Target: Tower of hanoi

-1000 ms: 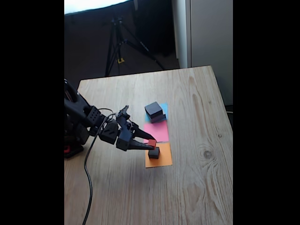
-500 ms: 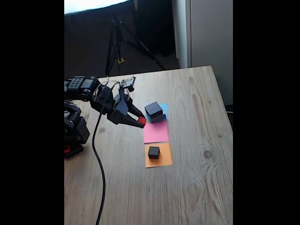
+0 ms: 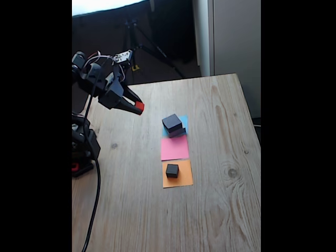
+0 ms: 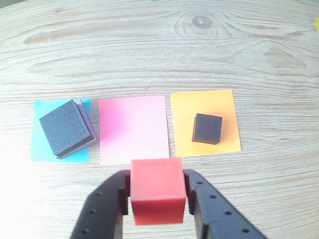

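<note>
My gripper (image 3: 138, 107) (image 4: 157, 196) is shut on the tiny red cube (image 3: 139, 105) (image 4: 157, 189) and hangs high above the table's left side in the fixed view. A black slab (image 3: 172, 122) (image 4: 65, 127) lies on a grey slab (image 3: 179, 132) (image 4: 86, 122) on the blue paper square (image 3: 183, 122) (image 4: 42, 147). The small black cube (image 3: 172, 170) (image 4: 207, 128) sits on the orange paper square (image 3: 178, 178) (image 4: 227, 107). Between them the pink paper square (image 3: 174, 148) (image 4: 133, 128) is bare. In the wrist view the red cube is held just below the pink square.
The wooden table (image 3: 220, 178) has its right edge near a grey wall panel (image 3: 236, 37). A tripod (image 3: 134, 44) stands behind the far edge. The arm's base (image 3: 83, 152) and a black cable (image 3: 94, 210) occupy the left side.
The gripper lifted the red cube off the small black cube on the orange square and swung up and to the left, away from the squares, still shut on it.
</note>
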`<state>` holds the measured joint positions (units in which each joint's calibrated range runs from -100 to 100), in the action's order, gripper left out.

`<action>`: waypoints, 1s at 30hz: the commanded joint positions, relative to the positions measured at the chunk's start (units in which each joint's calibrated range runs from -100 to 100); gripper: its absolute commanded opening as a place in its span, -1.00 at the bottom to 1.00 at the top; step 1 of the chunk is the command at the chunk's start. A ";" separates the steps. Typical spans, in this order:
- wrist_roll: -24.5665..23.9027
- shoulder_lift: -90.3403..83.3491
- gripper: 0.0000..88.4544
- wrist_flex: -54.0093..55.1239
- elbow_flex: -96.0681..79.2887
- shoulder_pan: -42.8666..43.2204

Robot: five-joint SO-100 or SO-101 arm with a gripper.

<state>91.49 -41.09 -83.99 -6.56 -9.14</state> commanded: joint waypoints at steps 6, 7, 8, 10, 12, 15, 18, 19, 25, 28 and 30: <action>-5.37 -4.18 -0.98 3.17 -5.89 4.58; -5.71 -5.02 -0.98 5.36 -9.16 5.00; -6.04 -6.23 -0.98 8.35 -13.53 5.42; -5.37 -9.03 -0.98 14.58 -22.26 5.59; -4.03 -12.28 -0.98 21.38 -31.44 5.34; -1.86 -16.60 -0.98 32.96 -44.89 4.58; -0.19 -18.41 -0.98 42.34 -54.98 3.83; -0.52 -18.26 -0.98 45.58 -57.35 3.66; 0.48 -11.83 -0.98 67.76 -70.71 3.33; 1.32 -7.14 -0.98 79.66 -76.07 3.33; 1.82 -3.43 -0.98 86.86 -78.53 3.41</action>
<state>91.49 -49.21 -11.29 -82.18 -5.63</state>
